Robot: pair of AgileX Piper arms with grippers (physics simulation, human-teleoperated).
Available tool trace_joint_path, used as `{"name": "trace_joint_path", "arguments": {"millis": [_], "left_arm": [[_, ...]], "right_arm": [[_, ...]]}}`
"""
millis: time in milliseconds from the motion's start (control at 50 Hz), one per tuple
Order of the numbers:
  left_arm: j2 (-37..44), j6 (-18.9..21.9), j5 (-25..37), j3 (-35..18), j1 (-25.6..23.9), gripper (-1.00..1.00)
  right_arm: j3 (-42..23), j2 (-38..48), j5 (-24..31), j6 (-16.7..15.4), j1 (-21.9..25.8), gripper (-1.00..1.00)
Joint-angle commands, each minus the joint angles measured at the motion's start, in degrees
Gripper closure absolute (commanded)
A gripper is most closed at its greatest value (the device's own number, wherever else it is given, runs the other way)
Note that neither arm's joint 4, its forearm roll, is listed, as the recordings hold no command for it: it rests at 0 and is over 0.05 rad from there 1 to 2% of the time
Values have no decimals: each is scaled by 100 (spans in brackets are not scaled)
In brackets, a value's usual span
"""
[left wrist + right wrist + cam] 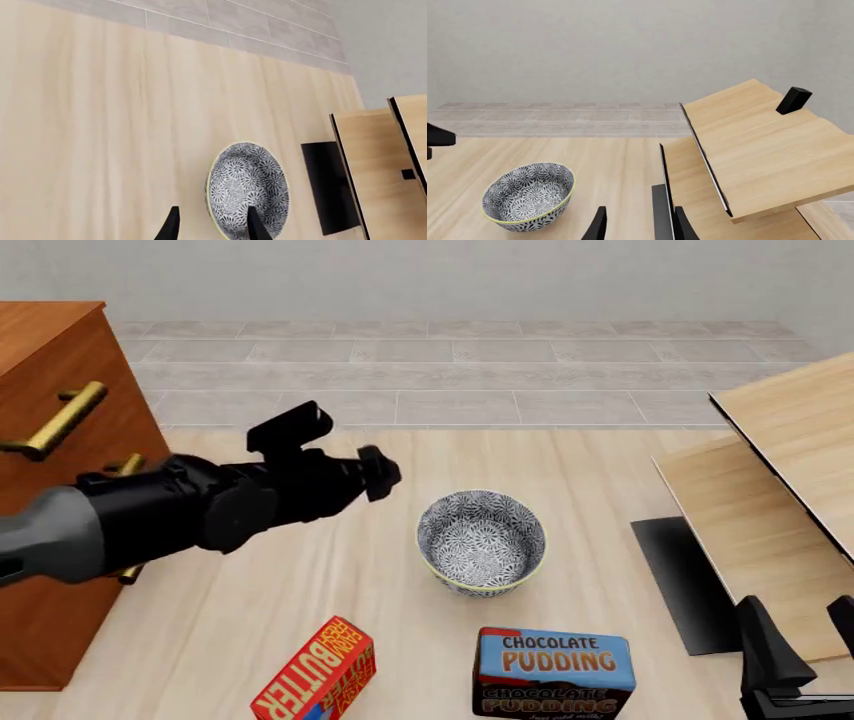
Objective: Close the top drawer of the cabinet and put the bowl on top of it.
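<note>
The bowl (481, 540), white with a dense dark floral pattern and a yellowish rim, stands upright on the pale table (400, 590) near its middle; it also shows in the wrist views (248, 192) (527, 195). The reddish-brown cabinet (54, 350) stands at the left. The top drawer's brass handle (54, 422) shows, but I cannot tell whether the drawer is out or flush. My left gripper (380, 470) hovers open just left of and beyond the bowl; in the left wrist view (213, 230) one finger overlaps the bowl's rim. My right gripper (801, 645) is open and empty at the front right.
A butter box (314, 678) and a chocolate pudding box (554, 672) lie near the front edge. A light-wood stepped structure (787, 480) with a black slab (674, 580) beside it fills the right side, close to my right gripper (640, 230).
</note>
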Motion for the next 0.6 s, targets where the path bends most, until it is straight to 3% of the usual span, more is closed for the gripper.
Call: {"name": "trace_joint_path", "arguments": {"millis": [20, 600], "left_arm": [[302, -95, -230, 13, -27, -100], [848, -351, -562, 8, -128, -100]], "right_arm": [[-5, -35, 37, 3, 0, -100], [-5, -34, 37, 2, 0, -100]]}}
